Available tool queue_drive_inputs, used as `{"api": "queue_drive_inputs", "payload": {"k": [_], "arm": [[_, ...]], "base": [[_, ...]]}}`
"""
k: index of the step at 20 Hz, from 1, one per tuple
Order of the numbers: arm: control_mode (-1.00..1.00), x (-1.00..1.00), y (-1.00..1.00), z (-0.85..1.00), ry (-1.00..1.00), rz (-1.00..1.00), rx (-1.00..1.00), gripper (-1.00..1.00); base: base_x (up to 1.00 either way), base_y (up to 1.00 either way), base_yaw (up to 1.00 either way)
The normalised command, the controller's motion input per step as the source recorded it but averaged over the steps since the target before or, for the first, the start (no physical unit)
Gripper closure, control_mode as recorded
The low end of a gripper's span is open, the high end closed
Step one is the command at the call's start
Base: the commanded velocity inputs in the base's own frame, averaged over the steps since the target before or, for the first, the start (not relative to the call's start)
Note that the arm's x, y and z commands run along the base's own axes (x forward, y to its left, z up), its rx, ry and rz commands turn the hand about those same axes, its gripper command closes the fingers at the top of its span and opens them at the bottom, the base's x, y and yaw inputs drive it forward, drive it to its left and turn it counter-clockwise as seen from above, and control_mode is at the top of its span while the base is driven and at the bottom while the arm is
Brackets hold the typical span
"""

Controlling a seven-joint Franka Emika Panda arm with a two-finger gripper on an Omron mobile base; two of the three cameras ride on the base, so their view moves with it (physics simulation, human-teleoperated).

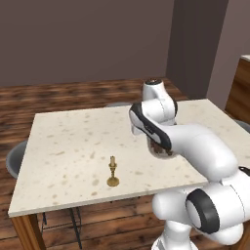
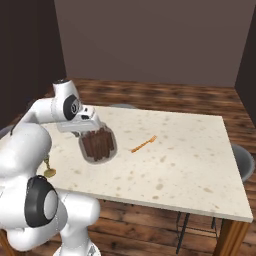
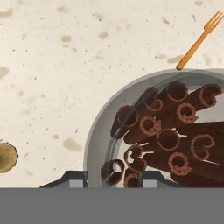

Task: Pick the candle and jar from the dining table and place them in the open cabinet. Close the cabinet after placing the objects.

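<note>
Brass catches the eye first: the candle [image 1: 113,172], a short cream stub on a slim holder with a round base, stands upright near the front edge of the counter [image 1: 63,141], left of the arm in the left base view. In the right base view its base shows at the far left, just beside the robot's white body [image 2: 49,170]. In the hand view the round brass base sits at the left edge [image 3: 7,157].

Just beyond it, toward the middle of the speckled cream top, the gripper [image 2: 89,129] points down over the jar [image 2: 98,145], a squat clear glass jar packed with dark reddish-brown rolled sticks. The hand view looks straight down into the jar [image 3: 166,131]; its rim passes between the two dark fingertips [image 3: 72,178], one outside the glass wall and one over the sticks. The jaws are open astride the jar's rim. In the right base view the jar is seen against the counter [image 2: 190,160], though how far it clears the top, if at all, cannot be told.

Farther out, an orange fork [image 2: 144,144] lies flat on the stone, to the right of the jar and apart from it; in the hand view its tines point to the upper right corner [image 3: 199,41].

Beyond the counter, grey chairs [image 1: 15,158] are tucked at its sides, over a dark wooden floor [image 1: 73,95].
</note>
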Motion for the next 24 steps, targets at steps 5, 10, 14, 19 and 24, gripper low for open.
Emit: {"api": "queue_drive_inputs", "payload": {"k": [5,10,14,19,24], "arm": [[-1.0,-0.4,-0.12,0.6,0.0,-0.02,-0.02,1.0],[-1.0,-0.45,-0.2,0.5,-0.01,-0.05,-0.01,1.0],[-1.0,-0.51,-0.44,0.46,-0.05,-0.08,0.0,1.0],[-1.0,-0.39,-0.32,0.53,-0.05,-0.09,0.0,1.0],[-1.0,-0.35,-0.24,0.52,-0.07,-0.08,0.0,1.0]], "base": [[0.0,0.0,0.0],[0.0,0.0,0.0],[0.0,0.0,0.0],[0.0,0.0,0.0],[0.0,0.0,0.0]]}}
